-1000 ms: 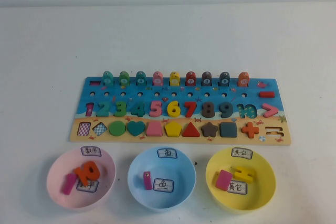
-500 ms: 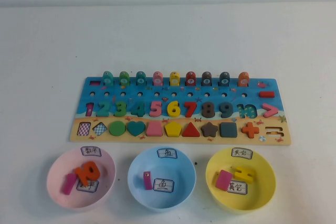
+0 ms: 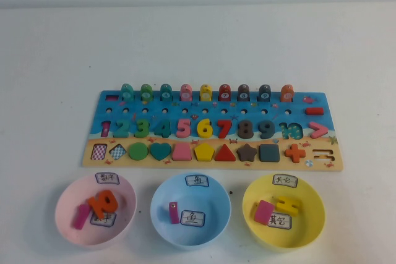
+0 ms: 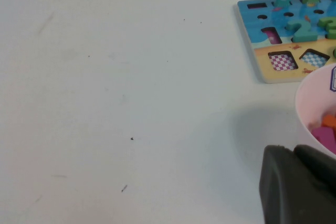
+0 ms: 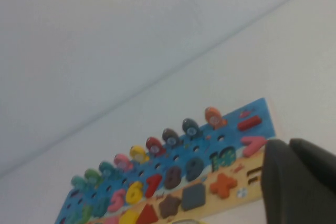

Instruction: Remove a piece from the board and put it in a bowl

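The pinkish-red ">" chevron (image 3: 318, 130) lies in its slot at the right end of the number row on the board (image 3: 216, 108). It also shows in the right wrist view (image 5: 252, 144), just beside my right gripper (image 5: 289, 142), which is shut and empty and hangs off to the right of the board. The yellow bowl (image 3: 309, 227) stands in front of the board at the right. It holds a pink block (image 3: 264, 212) and a yellow equals piece (image 3: 288, 205). My left gripper (image 4: 294, 149) is shut and empty, next to the pink bowl (image 4: 310, 103). Neither gripper shows in the high view.
A pink bowl (image 3: 68, 227) with an orange 10 and a light blue bowl (image 3: 213, 227) with a pink piece stand left of the yellow one. A red minus bar (image 3: 314, 111) lies above the chevron. White table surrounds the board.
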Controlling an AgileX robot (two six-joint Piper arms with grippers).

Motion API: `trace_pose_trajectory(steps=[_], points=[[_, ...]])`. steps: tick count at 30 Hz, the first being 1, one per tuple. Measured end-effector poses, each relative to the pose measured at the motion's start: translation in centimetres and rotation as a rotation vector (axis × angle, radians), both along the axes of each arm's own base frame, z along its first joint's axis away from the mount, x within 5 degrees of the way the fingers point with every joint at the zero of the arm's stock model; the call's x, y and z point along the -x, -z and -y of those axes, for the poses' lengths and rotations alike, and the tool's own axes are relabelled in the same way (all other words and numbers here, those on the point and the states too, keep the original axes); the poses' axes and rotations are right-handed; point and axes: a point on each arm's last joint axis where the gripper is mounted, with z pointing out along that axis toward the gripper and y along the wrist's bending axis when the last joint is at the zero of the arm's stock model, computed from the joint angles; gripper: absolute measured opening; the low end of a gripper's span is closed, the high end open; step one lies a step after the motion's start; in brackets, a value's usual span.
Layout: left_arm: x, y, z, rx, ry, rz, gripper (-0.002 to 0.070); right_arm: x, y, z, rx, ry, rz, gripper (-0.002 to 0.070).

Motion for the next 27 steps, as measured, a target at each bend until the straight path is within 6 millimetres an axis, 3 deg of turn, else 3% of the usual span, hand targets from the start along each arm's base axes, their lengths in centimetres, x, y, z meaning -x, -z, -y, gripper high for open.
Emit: trace_pose_trajectory(steps=[7,16,27], points=[[0.0,0.0,0.0,0.0,0.0,0.0,-0.0001,-0.7,-3.7,-1.8,0.078,-0.207,-0.184,-0.0017],[0.0,0.0,0.0,0.0,0.0,0.0,-0.0001,-5.7,-7.9,-3.1,0.278,-0.439,-0.566,-0.0017],[0.0,0.0,0.0,0.0,0.0,0.0,-0.0001,-13.2,-7.9,-3.6,0.386,-0.562,-0.867,-0.0017]])
